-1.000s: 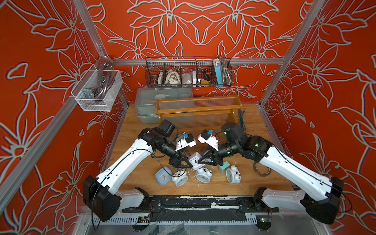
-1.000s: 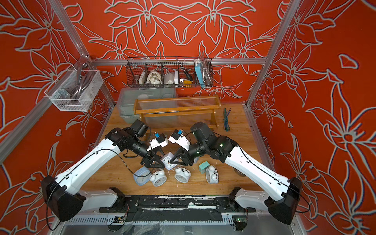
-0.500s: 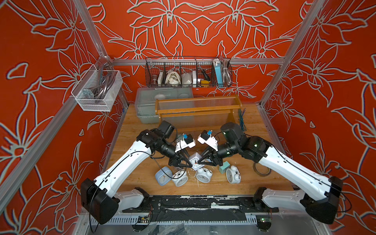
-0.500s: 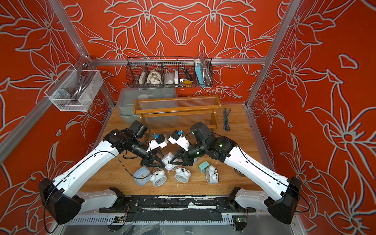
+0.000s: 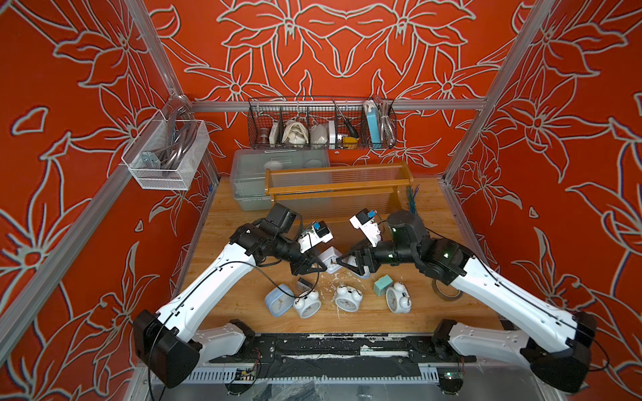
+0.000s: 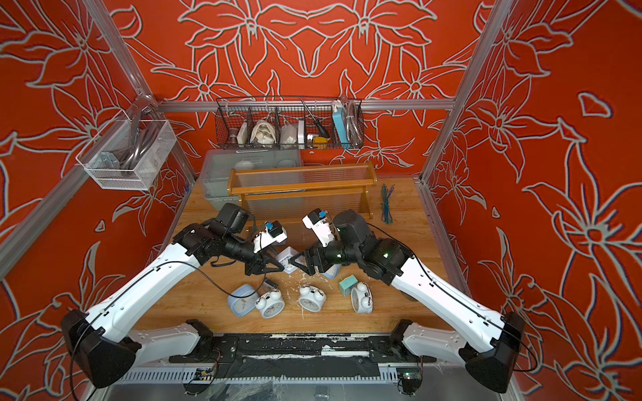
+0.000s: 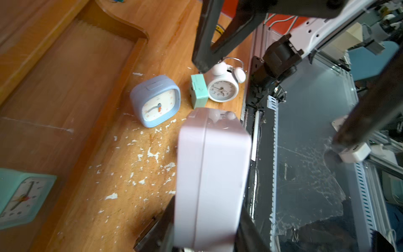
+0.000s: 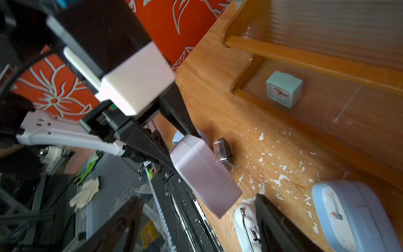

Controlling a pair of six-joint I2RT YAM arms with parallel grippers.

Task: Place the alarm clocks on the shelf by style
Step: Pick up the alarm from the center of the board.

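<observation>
Left gripper (image 5: 320, 266) was clamped on the small whitish-lilac plastic cube clock (image 5: 330, 257), with a finger on each of two opposite faces. The cube hung clear of the light wooden tabletop (image 5: 222, 277), above its middle.

Right gripper (image 5: 347, 264) faced the cube from the other side. Its fingers (image 8: 274, 220) were spread wide, one to either side of the cube and apart from it, holding nothing.

The orange-brown wooden stepped shelf (image 5: 338, 187) with ribbed translucent panels stood at the back. One teal cube clock (image 8: 283, 89) stood upright on its lowest tier, near an end post.

The other clocks were on the tabletop towards the front:
- The tilted light-blue rounded-square clock (image 5: 278, 305) touched the first white twin-bell clock (image 5: 307, 305).
- The dark cube clock (image 5: 303, 283) lay just behind those two.
- The second white twin-bell clock (image 5: 347, 300) was mid-table.
- The third white twin-bell clock (image 5: 398, 299) was just beside the second teal cube clock (image 5: 383, 284).
- The upright light-blue square clock (image 7: 156, 101) sat beneath the right arm.

White flecks (image 7: 152, 153) were scattered over the wood.
</observation>
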